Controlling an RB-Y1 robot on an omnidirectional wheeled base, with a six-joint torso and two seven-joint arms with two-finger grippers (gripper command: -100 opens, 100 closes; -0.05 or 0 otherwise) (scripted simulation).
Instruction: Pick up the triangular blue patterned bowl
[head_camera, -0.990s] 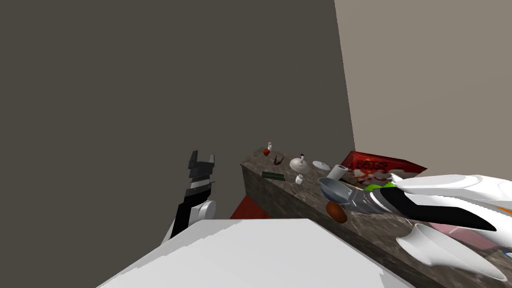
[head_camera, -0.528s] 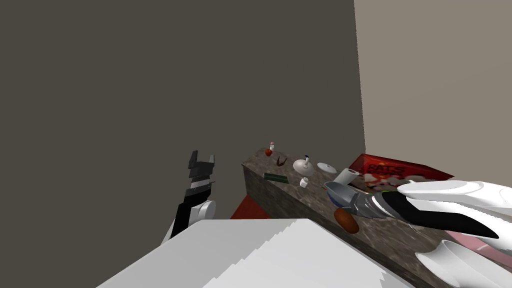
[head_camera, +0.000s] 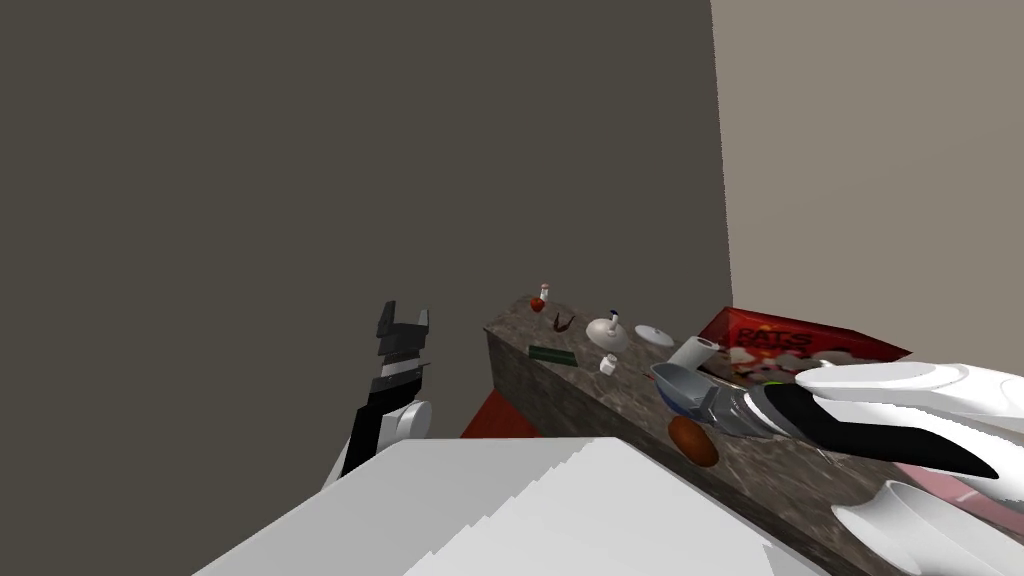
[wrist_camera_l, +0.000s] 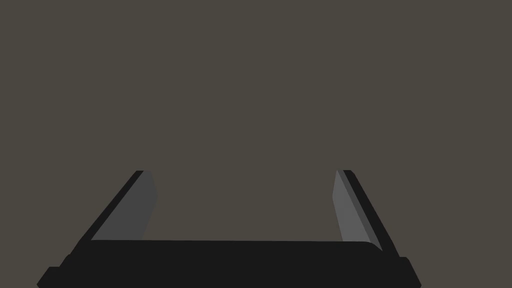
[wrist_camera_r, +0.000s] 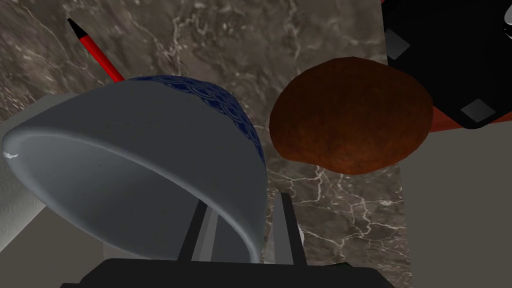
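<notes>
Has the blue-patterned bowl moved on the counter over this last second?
No visible move: the bowl keeps its spot between the white roll and the brown lump; the overall shift is my head camera's.

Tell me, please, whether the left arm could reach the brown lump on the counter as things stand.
Probably not: the left gripper faces the wall, off the counter, while the brown lump lies beside the bowl in the right gripper.

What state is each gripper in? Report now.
Left gripper: open, empty.
Right gripper: shut on the rim of the grey-white, blue-patterned bowl.
</notes>
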